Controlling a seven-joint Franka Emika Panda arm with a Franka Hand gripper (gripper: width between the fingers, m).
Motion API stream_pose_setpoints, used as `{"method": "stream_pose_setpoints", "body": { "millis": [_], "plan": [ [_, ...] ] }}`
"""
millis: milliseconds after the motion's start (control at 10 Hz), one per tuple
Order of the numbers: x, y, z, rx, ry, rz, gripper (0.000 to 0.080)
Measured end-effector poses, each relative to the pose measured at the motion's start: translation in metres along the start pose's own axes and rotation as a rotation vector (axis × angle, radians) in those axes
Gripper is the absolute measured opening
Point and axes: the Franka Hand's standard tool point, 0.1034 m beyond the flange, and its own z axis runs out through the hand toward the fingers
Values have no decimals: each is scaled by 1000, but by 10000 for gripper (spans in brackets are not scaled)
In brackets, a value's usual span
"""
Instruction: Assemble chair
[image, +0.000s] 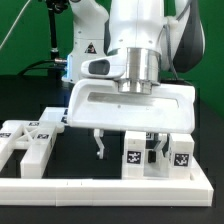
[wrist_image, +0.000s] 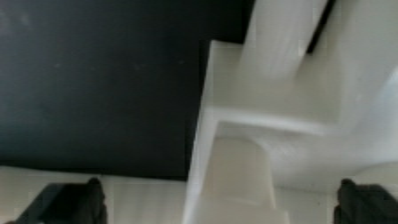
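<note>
**Wide-open hand (image: 131, 147) of the glossy white robot arm (image: 140, 40) above the chair (image: 152, 158), a matte-white blocky plastic assembly bearing square black-and-white tags.**

The hand's two fingers stand fully apart and grip nothing. In the wrist view the dark fingertips (wrist_image: 71, 205) flank a white upright of the chair without touching it. The chair sits toward the exterior view's right, at that end of the long white L-shaped rail (image: 90, 186) that runs across the front. More tagged white blocks (image: 30, 140) lie at the exterior view's left, clear of the hand. A triangular black sticker (image: 88, 47) marks the arm's base. No writing on it or on the tags can be read.
</note>
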Motion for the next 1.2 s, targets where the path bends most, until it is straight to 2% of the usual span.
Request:
{"method": "stream_pose_setpoints", "body": {
  "millis": [100, 400, 500, 600, 700, 800, 900, 1000, 1200],
  "plan": [
    [-5, 1, 4, -4, -4, -3, 649],
    [-5, 1, 4, -4, -4, -3, 649],
    [-5, 1, 4, -4, -4, -3, 534],
    [-5, 1, 4, -4, -4, -3, 534],
    [-5, 1, 4, -4, -4, -3, 357],
    [-5, 1, 4, -5, -4, -3, 145],
    [-5, 3, 4, -8, -4, -1, 145],
    [-4, 5, 4, -10, -2, 0, 46],
    [-4, 5, 4, -10, -1, 1, 35]
  ]
}}
